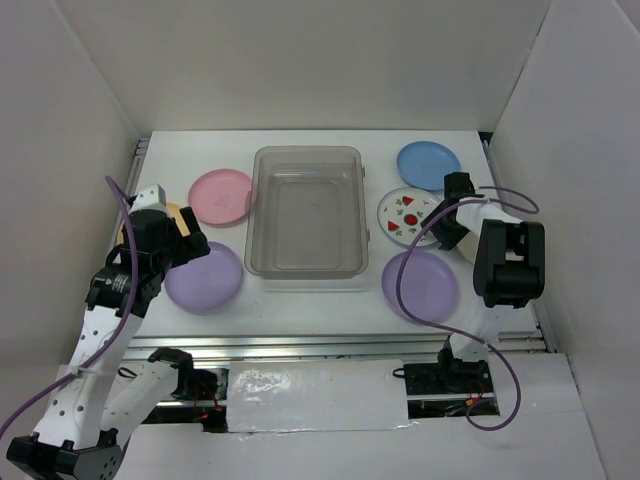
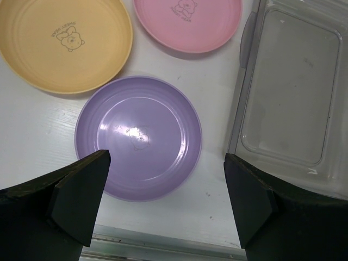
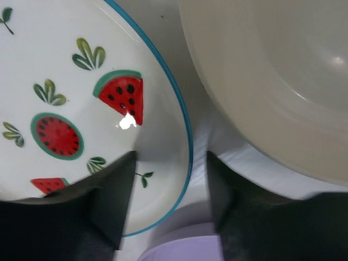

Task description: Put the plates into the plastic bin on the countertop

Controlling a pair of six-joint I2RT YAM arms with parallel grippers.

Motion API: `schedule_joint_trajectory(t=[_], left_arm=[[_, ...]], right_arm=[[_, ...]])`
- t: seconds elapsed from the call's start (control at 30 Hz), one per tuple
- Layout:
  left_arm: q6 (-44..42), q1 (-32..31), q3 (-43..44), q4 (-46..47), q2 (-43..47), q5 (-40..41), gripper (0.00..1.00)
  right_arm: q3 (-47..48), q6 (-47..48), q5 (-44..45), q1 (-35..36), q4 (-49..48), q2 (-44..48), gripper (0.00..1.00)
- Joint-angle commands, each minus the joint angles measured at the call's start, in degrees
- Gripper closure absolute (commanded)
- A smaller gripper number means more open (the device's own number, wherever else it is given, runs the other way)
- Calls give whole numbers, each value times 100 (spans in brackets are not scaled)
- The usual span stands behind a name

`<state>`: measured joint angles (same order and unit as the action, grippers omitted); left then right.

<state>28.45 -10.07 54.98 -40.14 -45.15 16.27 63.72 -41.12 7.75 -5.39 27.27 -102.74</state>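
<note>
The clear plastic bin point(image 1: 305, 210) stands mid-countertop point(image 1: 330, 310) with nothing in it. Left of it lie a pink plate point(image 1: 220, 196), an orange-yellow plate point(image 2: 65, 43) partly under my left arm, and a lavender plate point(image 1: 204, 277). Right of it lie a blue plate point(image 1: 428, 165), the white plate with red fruit pattern point(image 1: 408, 216) and a second lavender plate point(image 1: 420, 285). A cream plate point(image 3: 272, 70) shows in the right wrist view. My left gripper point(image 2: 166, 190) is open, above the left lavender plate's far edge. My right gripper point(image 3: 171, 196) is open, low, straddling the fruit plate's blue rim.
White walls enclose the countertop on three sides. A metal rail point(image 1: 330, 345) runs along the front edge. The bin's wall point(image 2: 244, 98) stands just right of the left lavender plate. The fruit, cream and right lavender plates lie close together.
</note>
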Motion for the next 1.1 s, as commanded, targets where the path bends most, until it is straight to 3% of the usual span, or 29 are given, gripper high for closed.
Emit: schedule_joint_trajectory(t=[0.0, 0.03, 0.07, 0.13, 0.17, 0.23, 0.47, 0.8, 0.93, 1.07], left_arm=[[-120, -22, 39, 226, 67, -37, 1], [-129, -22, 39, 226, 76, -28, 1], [-129, -22, 39, 226, 111, -19, 1], [-120, -22, 30, 226, 137, 8, 1], [-120, -22, 30, 235, 138, 16, 1], [-120, -31, 30, 226, 155, 34, 1], [-129, -22, 39, 226, 94, 8, 1], [-59, -22, 48, 199, 146, 175, 1], [-41, -22, 56, 199, 120, 183, 1], [-6, -31, 57, 173, 103, 262, 1]], right_arm=[[324, 34, 25, -85, 260, -158, 45], [368, 60, 34, -103, 323, -211, 50], [395, 139, 34, -103, 367, -264, 61], [395, 192, 51, -112, 420, -291, 72], [378, 245, 43, -120, 420, -291, 84], [299, 254, 8, -138, 394, -247, 100], [184, 35, -98, -77, 384, 728, 100], [1730, -239, 297, 196, 1324, 2380, 100], [2214, -150, 324, 512, 1624, 2548, 100], [2390, -80, -18, 1318, 1537, 2636, 100]])
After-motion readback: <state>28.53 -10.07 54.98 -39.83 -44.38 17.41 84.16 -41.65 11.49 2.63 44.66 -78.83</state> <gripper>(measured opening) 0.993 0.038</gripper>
